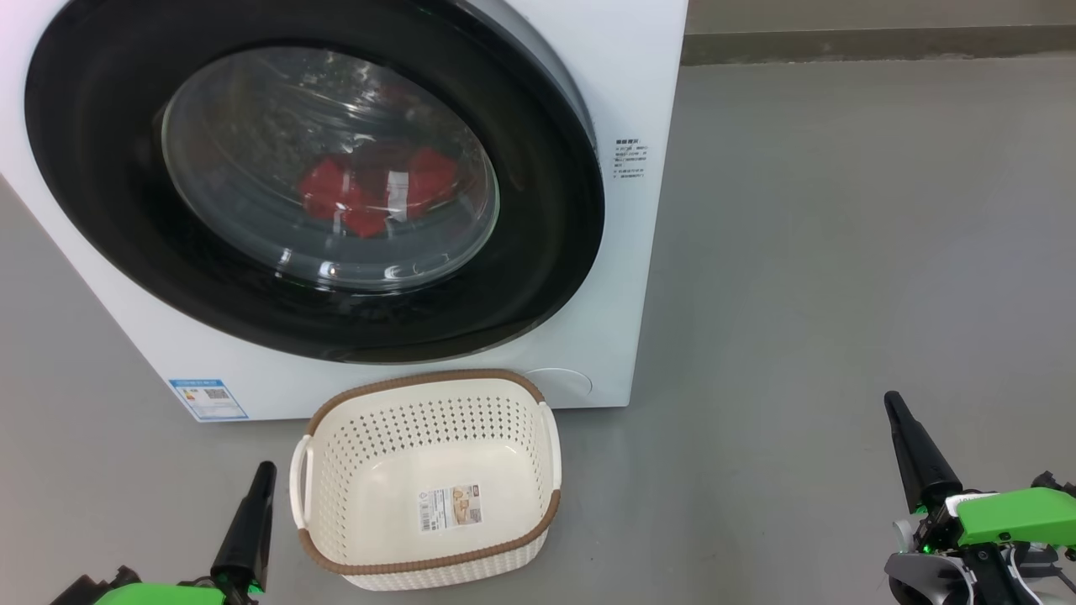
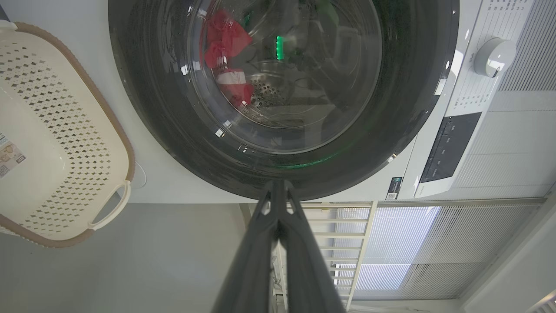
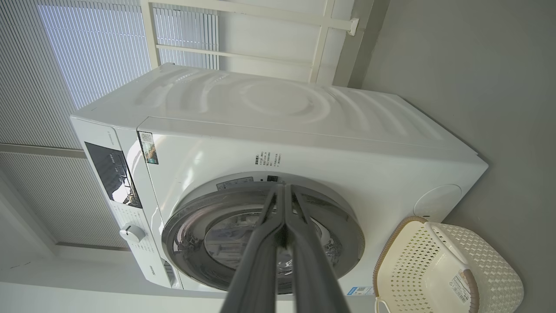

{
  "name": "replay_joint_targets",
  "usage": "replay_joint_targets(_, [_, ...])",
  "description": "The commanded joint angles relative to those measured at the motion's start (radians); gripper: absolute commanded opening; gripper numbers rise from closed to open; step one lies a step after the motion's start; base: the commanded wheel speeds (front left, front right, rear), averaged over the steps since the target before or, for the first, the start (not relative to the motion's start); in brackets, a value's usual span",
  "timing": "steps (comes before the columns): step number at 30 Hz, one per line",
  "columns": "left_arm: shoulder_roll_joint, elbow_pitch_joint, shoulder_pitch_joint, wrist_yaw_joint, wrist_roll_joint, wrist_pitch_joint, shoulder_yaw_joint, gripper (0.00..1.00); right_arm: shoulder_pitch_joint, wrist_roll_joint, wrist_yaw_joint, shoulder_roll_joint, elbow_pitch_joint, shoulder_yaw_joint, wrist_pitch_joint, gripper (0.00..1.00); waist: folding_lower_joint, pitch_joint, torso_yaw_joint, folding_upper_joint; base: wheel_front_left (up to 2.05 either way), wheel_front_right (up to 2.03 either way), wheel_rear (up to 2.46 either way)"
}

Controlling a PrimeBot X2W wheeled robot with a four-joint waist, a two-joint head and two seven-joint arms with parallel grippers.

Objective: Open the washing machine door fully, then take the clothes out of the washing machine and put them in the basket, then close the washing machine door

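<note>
One washing machine [image 1: 647, 168] was pictured, one round door [image 1: 546, 252], one bundle of red clothes [image 1: 370, 193], one basket [image 1: 420, 380], one dial [image 2: 493, 56], one blue sticker [image 1: 208, 398], two grippers, left gripper [image 1: 266, 469] and right gripper [image 1: 892, 402].

the basket [image 1: 424, 483] sits before the washing machine [image 1: 639, 252], clothes [image 1: 378, 193] inside behind its slightly open door [image 1: 538, 252].

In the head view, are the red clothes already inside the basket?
No, the basket holds just a paper label, and the clothes lie behind the glass of the washing machine door.
</note>
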Motion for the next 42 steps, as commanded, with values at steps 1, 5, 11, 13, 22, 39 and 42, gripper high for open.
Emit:
replay_joint_targets(1, [0.009, -0.021, -0.04, -0.007, 0.011, 0.007, 0.035, 0.0, -0.042, -0.001, -0.001, -0.009, -0.029, 0.017, 0.006, 0.0, 0.0, 0.0, 0.0, 0.0, 0.0, 0.0, 0.0])
replay_joint_targets(5, [0.009, -0.021, -0.04, -0.007, 0.011, 0.007, 0.035, 0.0, -0.042, -0.001, -0.001, -0.009, -0.029, 0.017, 0.006, 0.0, 0.0, 0.0, 0.0, 0.0, 0.0, 0.0, 0.0])
replay_joint_targets(11, [0.009, -0.021, -0.04, -0.007, 0.011, 0.007, 0.035, 0.0, -0.042, -0.001, -0.001, -0.009, -0.029, 0.017, 0.006, 0.0, 0.0, 0.0, 0.0, 0.0, 0.0, 0.0, 0.0])
replay_joint_targets(13, [0.009, -0.021, -0.04, -0.007, 0.011, 0.007, 0.035, 0.0, -0.042, -0.001, -0.001, -0.009, -0.029, 0.017, 0.006, 0.0, 0.0, 0.0, 0.0, 0.0, 0.0, 0.0, 0.0])
replay_joint_targets(22, [-0.007, 0.025, 0.026, 0.0, 0.005, -0.012, -0.007, 1.0, 0.022, -0.001, 0.0, 0.014, 0.033, 0.016, -0.01, 1.0, 0.0006, 0.001, 0.001, 0.0, 0.0, 0.0, 0.0])
replay_joint_targets(39, [-0.005, -0.013, 0.044, -0.001, 0.141, -0.062, -0.003, 1.0, 0.024, -0.081, 0.0, -0.009, 0.023, 0.065, -0.063, 1.0, 0.0, 0.008, 0.003, 0.0, 0.0, 0.0, 0.0])
replay_joint_targets(42, [-0.004, -0.02, 0.047, -0.001, 0.201, -0.074, -0.002, 1.0, 0.025, -0.113, 0.0, -0.009, 0.023, 0.074, -0.074, 1.0, 0.0, 0.009, 0.004, 0.0, 0.0, 0.0, 0.0])
